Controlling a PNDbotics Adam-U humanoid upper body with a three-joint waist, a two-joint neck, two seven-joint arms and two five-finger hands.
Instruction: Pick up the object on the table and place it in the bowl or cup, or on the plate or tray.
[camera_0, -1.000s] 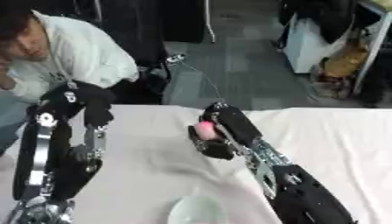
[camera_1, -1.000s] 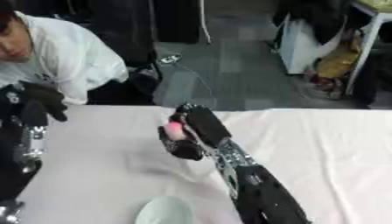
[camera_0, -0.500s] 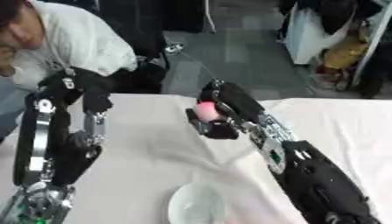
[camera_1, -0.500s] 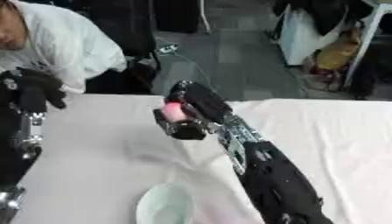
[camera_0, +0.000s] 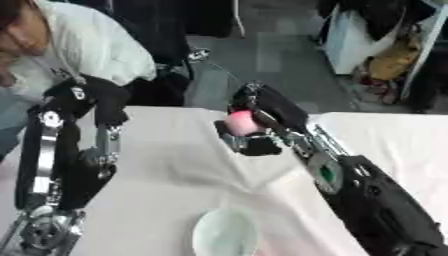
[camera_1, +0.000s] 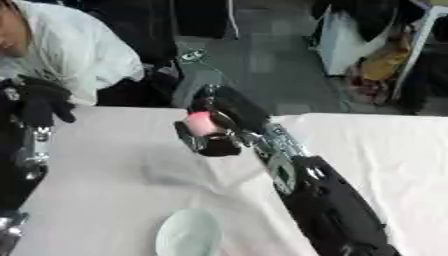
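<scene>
A pale green bowl (camera_0: 224, 233) sits on the white table (camera_0: 166, 185) at its near edge. Beyond the bowl and a little to its right, the right hand (camera_0: 254, 125) is raised above the table with its fingers curled round a small pink ball (camera_0: 241, 121), which is clear of the cloth. To the left of the bowl the left hand (camera_0: 87, 97) is held upright with its fingers bent down, holding nothing.

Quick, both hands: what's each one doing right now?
Right hand: shut on the small pink round object, held above the white table.
Left hand: raised at the left, fingers curled, holding nothing.
</scene>
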